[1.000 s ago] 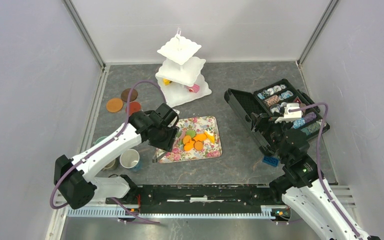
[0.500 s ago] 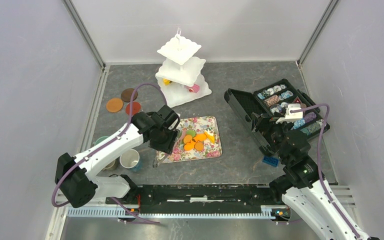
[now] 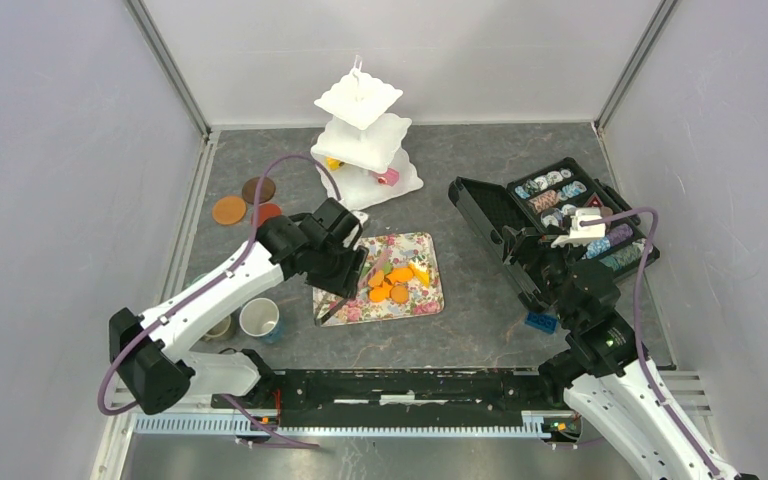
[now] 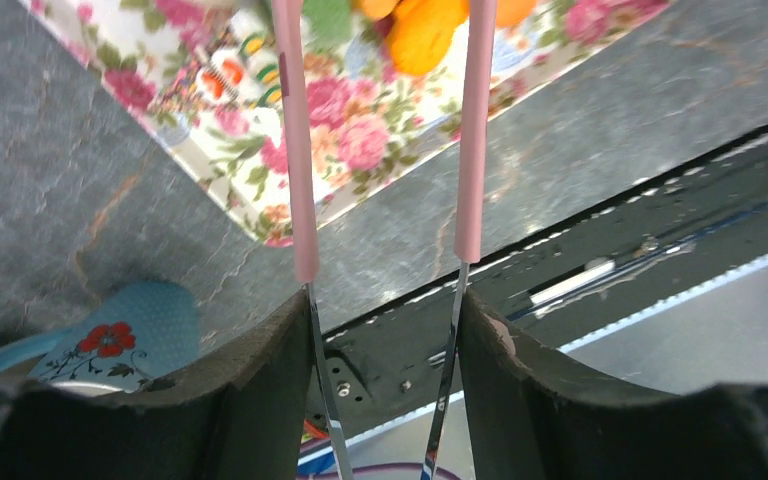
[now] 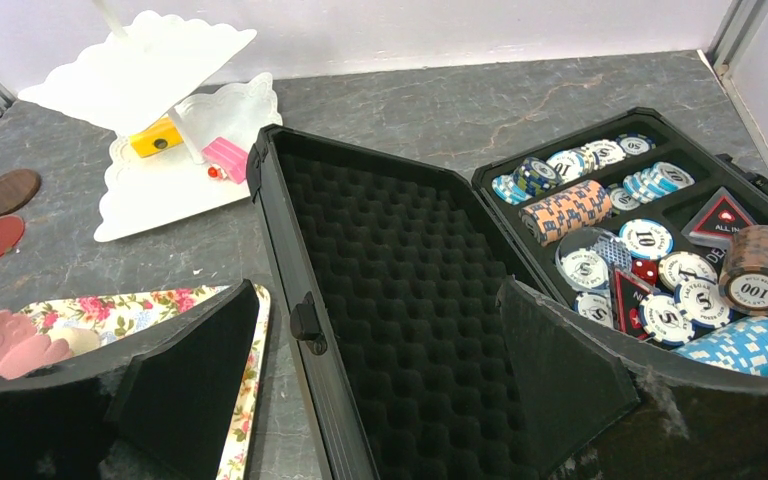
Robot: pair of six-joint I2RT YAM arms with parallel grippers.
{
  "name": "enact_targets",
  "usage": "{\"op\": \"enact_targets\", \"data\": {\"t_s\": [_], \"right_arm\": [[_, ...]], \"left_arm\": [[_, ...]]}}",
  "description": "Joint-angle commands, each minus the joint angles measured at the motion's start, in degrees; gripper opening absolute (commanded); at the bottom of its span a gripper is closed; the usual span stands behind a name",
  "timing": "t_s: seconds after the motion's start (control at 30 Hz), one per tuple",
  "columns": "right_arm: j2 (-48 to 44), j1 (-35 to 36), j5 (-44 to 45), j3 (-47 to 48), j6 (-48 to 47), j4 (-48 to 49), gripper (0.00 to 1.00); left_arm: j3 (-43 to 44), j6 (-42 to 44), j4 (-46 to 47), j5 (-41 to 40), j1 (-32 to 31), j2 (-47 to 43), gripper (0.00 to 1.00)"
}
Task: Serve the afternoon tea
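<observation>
The left pincer clamped pink tongs, long axis pointing far-right onto orange cakes; right pincer gaped apart.

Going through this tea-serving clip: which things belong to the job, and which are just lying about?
Part of the job:
cakes, tray, tiered stand, saucers, cups, tongs

Lying about:
black case, poker chips, blue brick

Left fingers clamped, left arm outstretched; right fingers apart.
</observation>
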Motion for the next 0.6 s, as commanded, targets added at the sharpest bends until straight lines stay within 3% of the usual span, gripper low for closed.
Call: {"op": "enact_targets", "data": {"t_s": [0.0, 0.3, 0.57], "right_arm": [[-0.8, 0.3, 0.5, -0.2, 0.4, 1.0, 0.98], [-1.6, 0.3, 1.1, -0.1, 0.3, 0.3, 0.98], [-2.7, 0.3, 1.9, -0.2, 0.1, -0.4, 0.98]], "left_arm": [[6.8, 0.4, 3.0, 2.0, -3.5, 1.7, 0.59], [10.1, 1.6, 7.3, 7.3, -6.8, 10.1, 0.62], [11.1, 1.6, 8.8, 6.7, -7.2, 15.0, 0.63]]}}
